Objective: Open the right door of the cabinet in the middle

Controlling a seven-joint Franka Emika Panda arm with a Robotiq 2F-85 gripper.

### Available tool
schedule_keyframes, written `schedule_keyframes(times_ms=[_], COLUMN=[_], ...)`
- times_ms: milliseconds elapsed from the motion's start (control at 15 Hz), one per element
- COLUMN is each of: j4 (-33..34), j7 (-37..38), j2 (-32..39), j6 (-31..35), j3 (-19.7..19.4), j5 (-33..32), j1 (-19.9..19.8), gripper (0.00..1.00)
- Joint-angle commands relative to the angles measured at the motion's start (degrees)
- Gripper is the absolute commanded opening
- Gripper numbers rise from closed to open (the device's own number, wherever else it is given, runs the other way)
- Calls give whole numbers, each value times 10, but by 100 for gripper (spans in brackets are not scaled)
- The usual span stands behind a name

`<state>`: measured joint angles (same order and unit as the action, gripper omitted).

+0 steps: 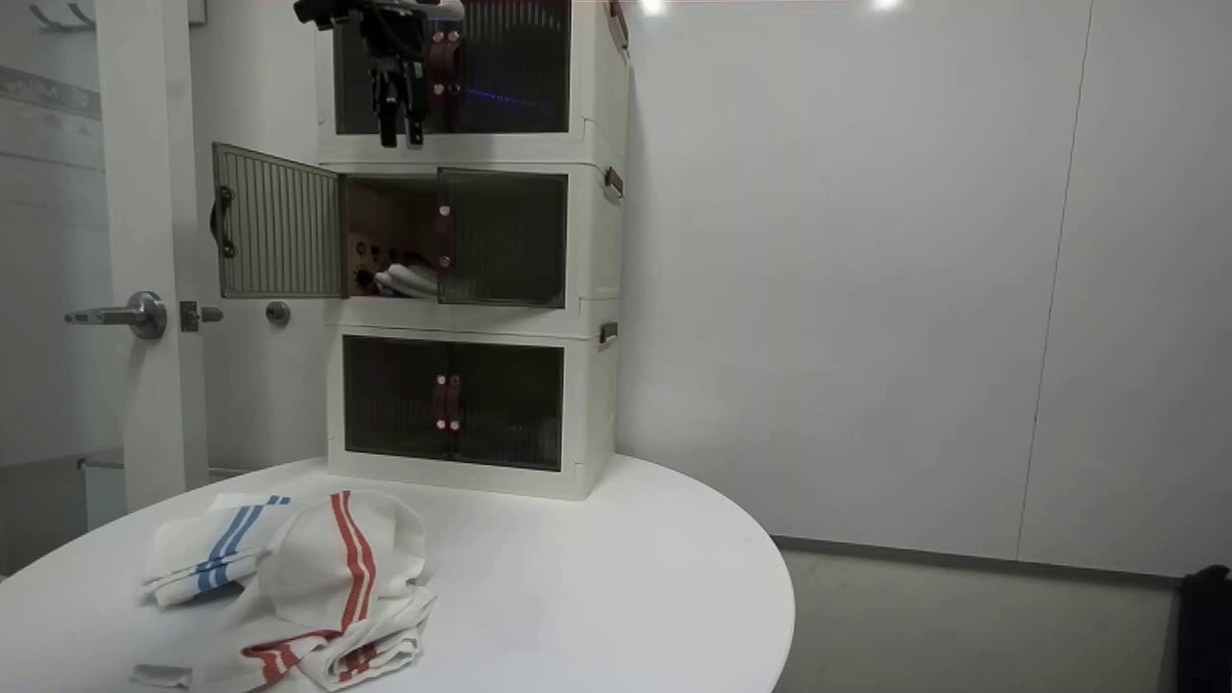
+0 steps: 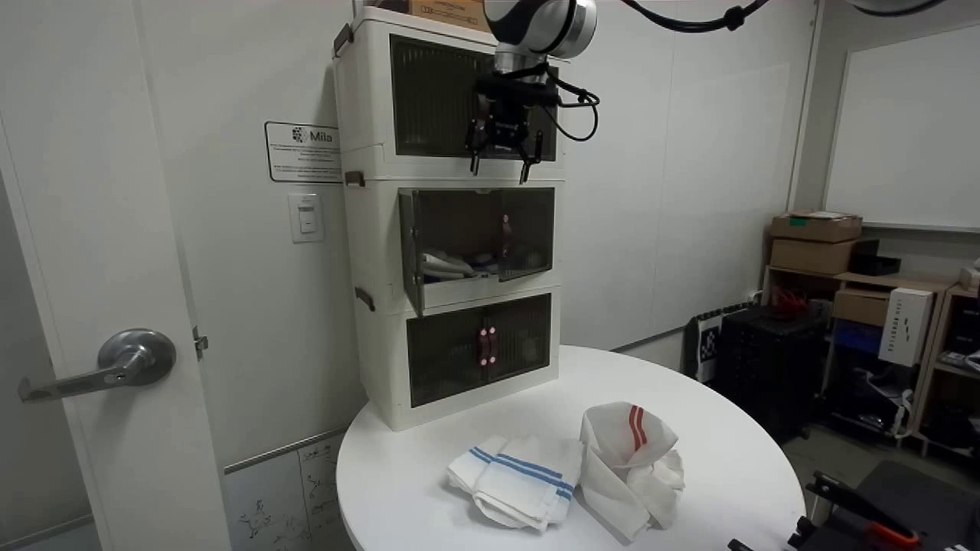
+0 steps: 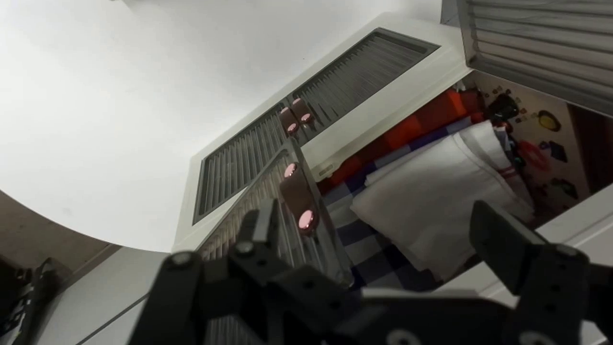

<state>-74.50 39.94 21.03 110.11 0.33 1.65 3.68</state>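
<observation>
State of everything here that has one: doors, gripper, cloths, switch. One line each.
middle-cabinet right door: slightly ajar
middle-cabinet left door: wide open
top-unit doors: shut
bottom-unit doors: shut
gripper: open, holding nothing
blue-striped towel: loosely folded
red-striped towel: crumpled
stowed white cloth: folded
room door: open
light switch: cannot tell

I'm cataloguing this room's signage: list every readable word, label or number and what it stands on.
"Mila": wall sign in an exterior view; its finer lines are too small to read.
White box: lettering too small to read.
Lower wall panel: handwriting, illegible.
Grey band: lettering too blurred to read.
</observation>
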Motion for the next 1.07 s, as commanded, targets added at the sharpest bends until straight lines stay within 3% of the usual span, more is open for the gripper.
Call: schedule_keyframes(times_ms=[0, 533, 1000], j4=[-12, -11, -9], j7=[1, 20, 54], j2=[12, 52, 53], j6=[26, 108, 70], j3=[-3, -36, -68], j5=[2, -33, -109], j1=[-6, 11, 20], gripper=[100, 100, 100])
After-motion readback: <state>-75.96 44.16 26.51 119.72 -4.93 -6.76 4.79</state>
